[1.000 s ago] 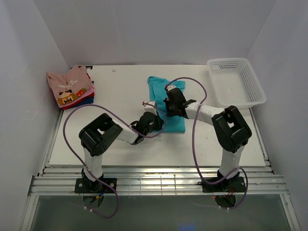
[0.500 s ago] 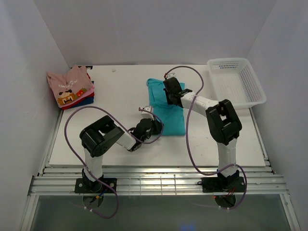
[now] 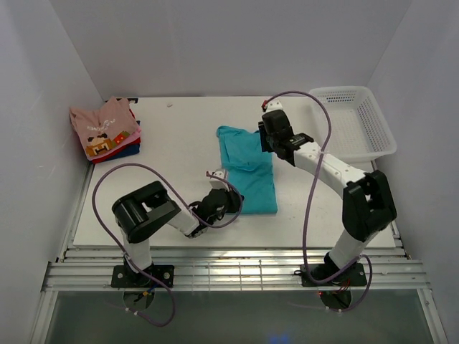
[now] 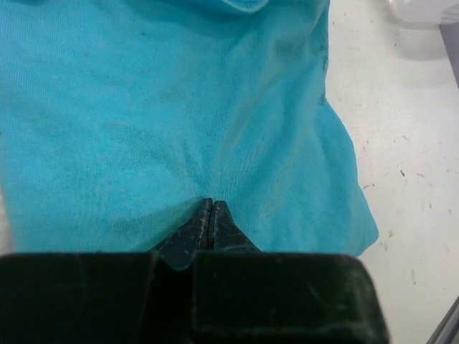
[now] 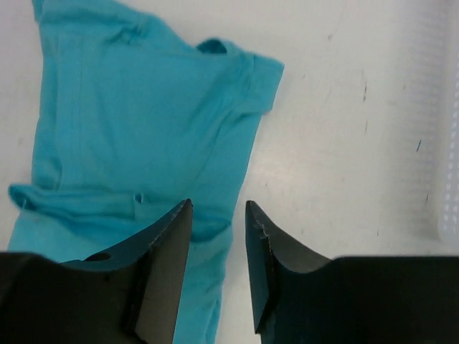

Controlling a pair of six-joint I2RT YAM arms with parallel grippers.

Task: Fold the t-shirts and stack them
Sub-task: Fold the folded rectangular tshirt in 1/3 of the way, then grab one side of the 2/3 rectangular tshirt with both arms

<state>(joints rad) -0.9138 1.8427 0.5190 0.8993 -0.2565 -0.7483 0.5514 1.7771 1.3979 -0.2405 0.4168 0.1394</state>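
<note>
- The teal shirt [image 3: 247, 172] lies in the middle of the table [image 3: 172, 143], narrowed lengthwise, with its collar end away from the arms. The folded shirts [image 3: 106, 129] sit stacked at the far left corner, well apart from it.
- The left claw [image 4: 212, 206] is pressed together on a pinch of the shirt's near edge, and the cloth puckers toward it. That grip likely anchors the edge so the fabric can be drawn flat.
- The left arm crouches low, elbow doubled back near its base, wrist almost on the table.
- The right claw [image 5: 219, 208] hangs over the shirt's right edge below the sleeve, jaws apart and gripping nothing.
- The right arm stretches long toward the far side, beside the basket [image 3: 351, 122].
</note>
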